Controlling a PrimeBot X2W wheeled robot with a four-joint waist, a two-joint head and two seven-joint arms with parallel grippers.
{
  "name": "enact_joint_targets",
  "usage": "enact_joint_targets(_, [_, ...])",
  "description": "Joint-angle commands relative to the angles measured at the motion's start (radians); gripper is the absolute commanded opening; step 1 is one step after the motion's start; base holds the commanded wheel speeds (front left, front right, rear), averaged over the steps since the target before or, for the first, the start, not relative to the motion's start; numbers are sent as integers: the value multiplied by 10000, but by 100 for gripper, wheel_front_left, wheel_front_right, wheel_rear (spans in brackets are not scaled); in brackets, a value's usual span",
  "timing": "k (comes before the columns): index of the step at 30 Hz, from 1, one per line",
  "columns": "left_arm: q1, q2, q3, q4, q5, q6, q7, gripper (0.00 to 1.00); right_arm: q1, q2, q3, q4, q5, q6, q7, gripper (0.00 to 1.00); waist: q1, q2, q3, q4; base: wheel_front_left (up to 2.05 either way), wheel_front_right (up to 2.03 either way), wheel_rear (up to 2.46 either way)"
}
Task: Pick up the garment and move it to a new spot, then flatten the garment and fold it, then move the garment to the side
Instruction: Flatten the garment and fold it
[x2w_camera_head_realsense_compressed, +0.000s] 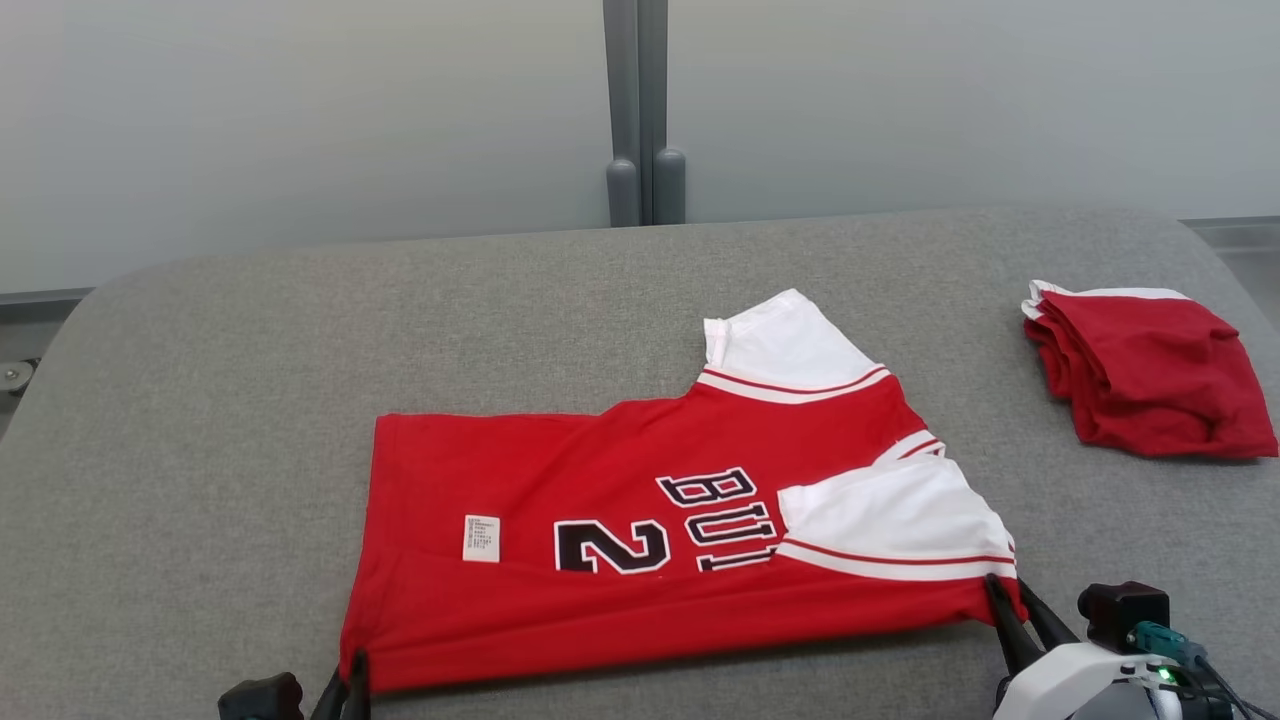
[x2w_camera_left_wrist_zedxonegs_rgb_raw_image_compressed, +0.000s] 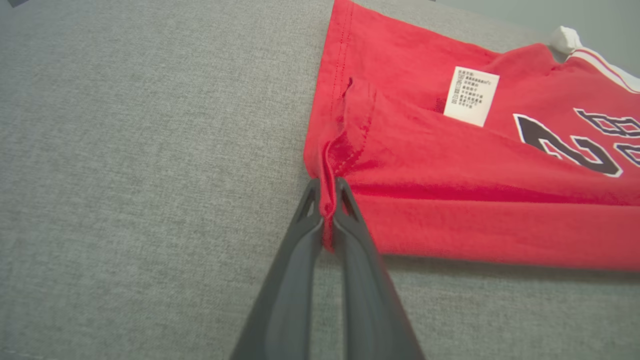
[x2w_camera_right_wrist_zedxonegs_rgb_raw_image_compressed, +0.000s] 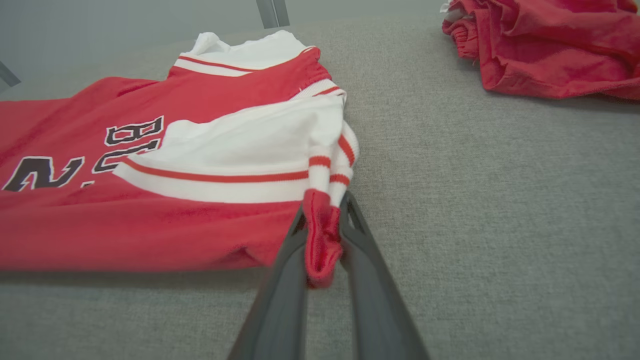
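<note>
grey padded table (x2w_camera_head_realsense_compressed: 200, 400): one red jersey (x2w_camera_head_realsense_compressed: 600, 480) at mid-table, number side up, near edge towards me. my left gripper (x2w_camera_left_wrist_zedxonegs_rgb_raw_image_compressed: 327, 182) is pinched tight on its hem corner; my right gripper (x2w_camera_right_wrist_zedxonegs_rgb_raw_image_compressed: 324, 205) is clamped on the bunched striped corner. second red garment (x2w_camera_head_realsense_compressed: 1150, 370): folded, far right, well apart.

Care label (x2w_camera_head_realsense_compressed: 481, 538) print unreadably small, garment (x2w_camera_head_realsense_compressed: 500, 470) lettering (x2w_camera_head_realsense_compressed: 715, 520) half under white sleeve (x2w_camera_head_realsense_compressed: 890, 515), left gripper (x2w_camera_head_realsense_compressed: 352, 668) cut by bottom edge
</note>
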Motion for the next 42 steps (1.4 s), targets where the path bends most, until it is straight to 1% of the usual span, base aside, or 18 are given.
enact_joint_targets(1, [83,119,117,-41,86,159,5,100,73,-85,-113,-35,92,-28,5,72,0,-1,80,43,0,0,0])
enact_joint_targets(2, [87,119,136,-67,89,189,5,100,87,-72,-170,-11,138,-28,5,100,0,-1,115,61,0,0,0])
enact_joint_targets(6, [166,76,83,-243,215,240,5,100,76,-99,-403,-109,33,-25,5,100,0,-1,257,123,0,0,0])
enact_joint_targets(10, [148,89,184,-803,383,373,5,100,-173,-229,-942,-470,-285,-25,5,100,0,-1,548,173,0,0,0])
enact_joint_targets(14, [-483,90,253,-1422,679,381,5,100,-641,-190,-1178,-983,-719,-22,5,100,0,-1,1061,240,0,0,0])
enact_joint_targets(17, [-1300,182,175,-1475,960,298,5,100,-1373,-137,-1082,-1267,-927,-22,5,100,0,-1,1729,260,0,0,0])
enact_joint_targets(23, [-3155,406,-11,-783,1250,167,5,100,-2805,-17,-548,-1328,-1121,-24,5,100,0,-1,2795,190,0,0,0])
enact_joint_targets(27, [-4317,630,-243,167,1320,75,6,100,-3490,-35,-131,-1286,-1034,-24,5,100,0,-1,3389,160,0,0,0])
enact_joint_targets(28, [-4828,709,-326,607,1294,59,5,100,-3765,-62,11,-1253,-933,-24,5,100,0,-1,3623,136,0,0,0])
enact_joint_targets(35, [-5959,833,-472,1749,1002,-7,5,100,-4533,-136,383,-1058,-897,-24,5,100,0,-1,4122,90,0,0,0])
enact_joint_targets(40, [-6272,743,-611,1836,839,-28,5,100,-5376,-304,840,-691,-1036,-24,5,100,0,-1,4382,184,0,0,0])
enact_joint_targets(41, [-6300,713,-660,1845,839,-29,5,96,-5607,-360,931,-492,-1054,-24,5,100,0,-1,4430,216,0,0,0])
enact_joint_targets(42, [-6342,687,-712,1880,832,-30,5,73,-5841,-408,1054,-267,-1082,-22,5,100,0,-1,4482,260,0,0,0])
